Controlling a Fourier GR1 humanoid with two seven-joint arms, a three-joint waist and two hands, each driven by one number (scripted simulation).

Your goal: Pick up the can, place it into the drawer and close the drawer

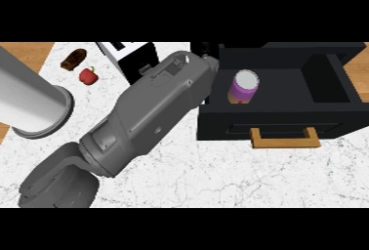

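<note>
Standing upright inside the open drawer (338,105), at 2 o'clock from centre, the can (244,87) looks light, stiff and smooth; grasp its side wall. The left hand (204,62) is beside it; its fingers are hidden, cannot tell.

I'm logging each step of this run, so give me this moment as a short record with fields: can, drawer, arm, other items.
can: purple can with a pale top, upright inside the drawer, at its left side
drawer: black drawer, pulled open, wooden handle towards the robot
arm: one grey forearm reaches up to the drawer's left edge; its hand is hidden
other items: red pepper, brown item, large grey cylinder at the left of the counter
</note>
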